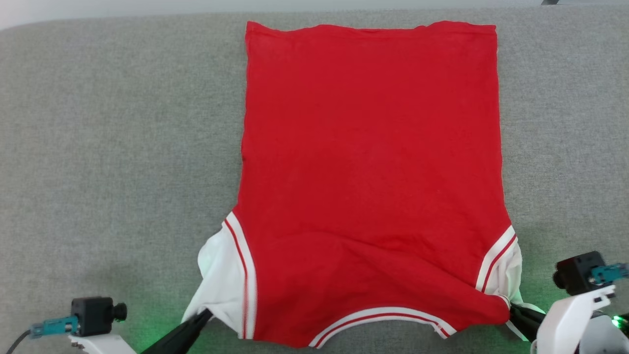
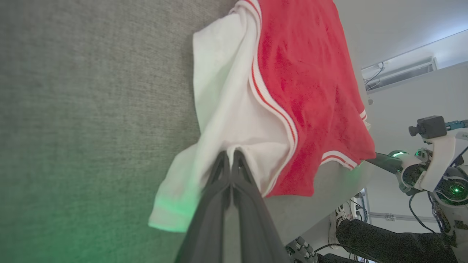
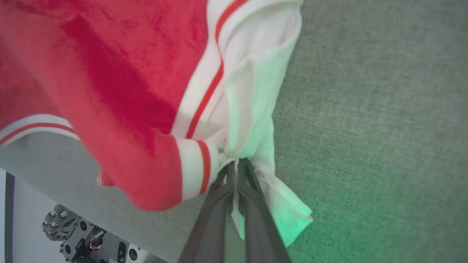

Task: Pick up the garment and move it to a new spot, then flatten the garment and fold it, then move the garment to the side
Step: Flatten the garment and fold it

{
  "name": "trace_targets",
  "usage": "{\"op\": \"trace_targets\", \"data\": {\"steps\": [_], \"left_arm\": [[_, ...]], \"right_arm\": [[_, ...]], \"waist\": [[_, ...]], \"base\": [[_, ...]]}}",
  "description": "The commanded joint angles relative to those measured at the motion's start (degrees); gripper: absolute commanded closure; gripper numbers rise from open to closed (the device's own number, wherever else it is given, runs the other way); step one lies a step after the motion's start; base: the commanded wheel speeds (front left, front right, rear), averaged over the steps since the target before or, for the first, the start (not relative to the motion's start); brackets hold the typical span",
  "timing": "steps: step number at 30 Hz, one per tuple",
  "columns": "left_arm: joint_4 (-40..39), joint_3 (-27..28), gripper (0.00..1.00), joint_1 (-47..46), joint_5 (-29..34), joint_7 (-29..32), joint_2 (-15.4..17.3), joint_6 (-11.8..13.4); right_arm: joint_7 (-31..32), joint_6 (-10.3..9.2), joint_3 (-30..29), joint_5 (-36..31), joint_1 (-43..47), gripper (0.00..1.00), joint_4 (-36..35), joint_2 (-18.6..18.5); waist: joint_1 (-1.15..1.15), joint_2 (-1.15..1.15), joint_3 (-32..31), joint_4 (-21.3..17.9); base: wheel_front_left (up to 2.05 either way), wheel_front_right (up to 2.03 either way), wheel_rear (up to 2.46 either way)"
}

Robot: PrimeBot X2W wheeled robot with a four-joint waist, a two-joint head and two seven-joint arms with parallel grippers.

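Observation:
The garment (image 1: 371, 172) lies spread on the grey table, plain red side up, hem at the far end and striped collar at the near edge. My left gripper (image 1: 207, 313) is shut on its white left sleeve (image 1: 218, 280), pinching the fabric at the tips (image 2: 230, 155). My right gripper (image 1: 511, 309) is shut on the white right sleeve (image 3: 252, 102), with cloth bunched between the fingertips (image 3: 236, 166). Both sleeves are pulled out sideways and the shoulder area is slightly rumpled.
The grey fabric-covered table (image 1: 118, 147) has free room left and right of the garment. Its near edge (image 3: 73, 179) runs just below the collar, with the robot's wheeled base (image 3: 58, 226) beneath. In the left wrist view the right arm (image 2: 431, 164) shows beyond the table edge.

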Motion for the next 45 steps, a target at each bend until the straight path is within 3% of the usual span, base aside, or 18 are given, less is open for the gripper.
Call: {"op": "trace_targets", "data": {"steps": [1, 9, 10, 12, 13, 17, 21, 26, 30, 35, 40, 45], "left_arm": [[0.62, -0.17, 1.0, -0.49, 0.6, -0.2, -0.23, 0.05], [4.92, -2.2, 1.0, -2.13, 1.1, -1.11, -2.03, 0.05], [4.95, -2.44, 1.0, -2.25, 1.02, -1.17, -2.22, 0.05], [4.82, -2.79, 1.0, -2.5, 0.7, -1.5, -2.22, 0.05], [4.77, -2.97, 1.0, -2.59, 0.71, -1.7, -2.16, 0.05], [3.7, -3.71, 1.0, -2.51, 0.57, -2.32, -1.86, 0.05], [2.46, -4.2, 1.0, -2.28, 0.92, -3.13, -1.37, 0.05], [0.75, -4.72, 1.0, -3.27, 1.95, -3.8, -0.76, 0.05], [-0.78, -5.27, 1.0, -4.9, 2.68, -3.86, -0.55, 0.05], [-2.26, -6.17, 1.0, -8.06, 3.62, -3.56, -0.45, 0.05], [-3.26, -7.25, 1.0, -11.63, 3.82, -3.5, -0.99, 0.05], [-3.87, -8.17, 1.0, -14.44, 3.7, -4.14, -1.09, 0.05]], "right_arm": [[-0.02, -0.09, 1.12, -0.95, 0.35, 1.0, 1.91, -0.2], [-4.94, -0.1, 6.5, -1.61, -1.45, 1.0, 9.0, -0.04], [-5.78, -0.1, 6.67, -1.7, -1.95, 0.93, 9.14, -0.03], [-7.84, -0.11, 5.93, -2.12, -2.66, 0.54, 9.04, -0.1], [-8.74, -0.15, 5.3, -2.37, -2.79, 0.0, 8.76, -0.19], [-9.96, -0.15, 2.67, -1.13, -1.44, 0.0, 4.44, -0.2], [-7.69, -0.06, -1.36, 1.02, 0.9, 0.0, -4.4, -0.8], [-1.77, -0.06, -9.05, 4.78, 0.62, 0.0, -16.84, -1.09], [4.12, -0.06, -14.2, 5.28, -6.37, 0.0, -21.34, -1.37], [7.99, -0.06, -14.84, 1.79, -23.52, 0.0, -14.88, 0.31], [8.74, -0.06, -10.84, -5.37, -41.11, 0.0, -1.19, 3.18], [7.88, -0.06, -7.46, -14.59, -54.89, 0.0, 14.2, 3.16]], "waist": [[0.0, 0.0, 0.02, -0.02], [0.0, 0.0, 0.14, -0.07], [0.0, 0.0, 0.06, -0.12], [0.0, 0.0, -0.14, -0.18], [0.0, 0.0, -0.32, -0.19], [0.0, 0.0, -0.93, -0.3], [0.0, 0.0, -0.96, -0.29], [0.0, 0.0, -0.01, 0.56], [0.0, 0.0, 1.4, 2.01], [0.0, 0.0, 4.2, 4.01], [0.0, 0.0, 7.87, 5.86], [0.0, 0.0, 11.77, 7.07]], "base": [[0.0, 0.0, 0.0], [0.0, 0.0, 0.0], [0.0, 0.0, 0.0], [0.0, 0.0, 0.0], [0.0, 0.0, 0.0], [0.0, 0.0, 0.0], [0.0, 0.0, 0.0], [0.0, 0.0, 0.0], [0.0, 0.0, 0.0], [0.0, 0.0, 0.0], [0.0, 0.0, 0.0], [0.0, 0.0, 0.0]]}}
